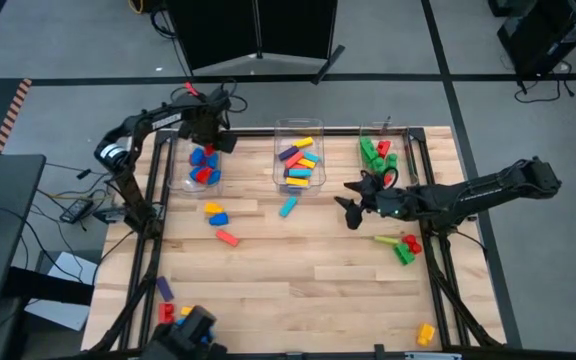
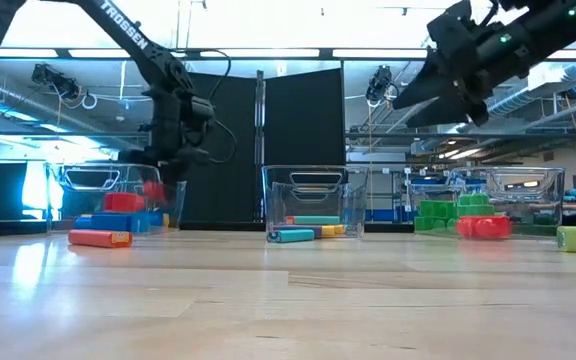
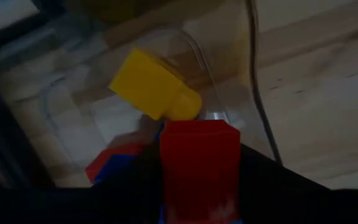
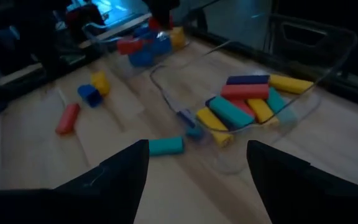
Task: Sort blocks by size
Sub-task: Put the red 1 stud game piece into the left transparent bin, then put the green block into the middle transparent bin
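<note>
My left gripper (image 1: 211, 140) is over the left clear bin (image 1: 190, 178) and shut on a red block (image 3: 199, 163). Its place in the low view (image 2: 154, 186) is inside that bin's walls. Below it in the bin lie a yellow block (image 3: 154, 93) and red and blue blocks (image 1: 204, 165). My right gripper (image 1: 352, 206) is open and empty, up off the table (image 2: 438, 92), just right of the middle bin (image 1: 300, 160) of long blocks. A cyan block (image 4: 165, 146) lies on the table ahead of its fingers. My left gripper pinches the red block between its two fingers, by two opposite sides (image 3: 166, 180). The fingers come from above, pointing down into the bin. The block's free end (image 3: 199, 134) sticks out past the fingertips, clear of the blocks below.
The right bin (image 1: 378, 150) holds green and red blocks. Loose on the table are a yellow and blue pair (image 1: 215, 213), a red block (image 1: 227, 237), a green and red cluster (image 1: 401, 246), a purple block (image 1: 165, 288) and a yellow block (image 1: 425, 333).
</note>
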### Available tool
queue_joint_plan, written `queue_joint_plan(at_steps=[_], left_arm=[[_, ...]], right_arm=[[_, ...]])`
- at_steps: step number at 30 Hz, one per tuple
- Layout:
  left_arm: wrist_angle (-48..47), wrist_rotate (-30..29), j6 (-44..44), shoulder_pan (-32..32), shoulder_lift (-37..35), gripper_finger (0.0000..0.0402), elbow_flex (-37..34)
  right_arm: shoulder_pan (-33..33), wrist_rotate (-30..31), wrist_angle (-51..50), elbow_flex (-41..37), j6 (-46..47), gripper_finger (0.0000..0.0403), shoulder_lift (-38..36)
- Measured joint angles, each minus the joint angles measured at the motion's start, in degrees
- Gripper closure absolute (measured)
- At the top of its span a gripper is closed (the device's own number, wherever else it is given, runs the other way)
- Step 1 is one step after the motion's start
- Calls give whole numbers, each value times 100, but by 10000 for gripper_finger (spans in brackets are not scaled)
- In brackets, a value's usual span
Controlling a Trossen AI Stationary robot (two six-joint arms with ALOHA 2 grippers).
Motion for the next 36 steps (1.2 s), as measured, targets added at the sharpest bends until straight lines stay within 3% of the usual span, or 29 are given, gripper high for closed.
queue_joint_plan(at_steps=[15, 24, 32, 36], left_arm=[[-92, -284, 163, -2, 81, 138, 401], [-817, -284, 161, -83, 79, 126, 1269], [-1443, -282, 176, -887, 26, 126, 1847], [-1055, -337, 462, -1601, -270, 126, 1805]], right_arm=[[-463, -1, 290, 0, -5, 122, 7], [-471, -55, 298, 0, -172, 124, 7], [-459, -68, 125, 261, -881, 125, -102], [-438, -70, -1153, 955, -1215, 130, -173]])
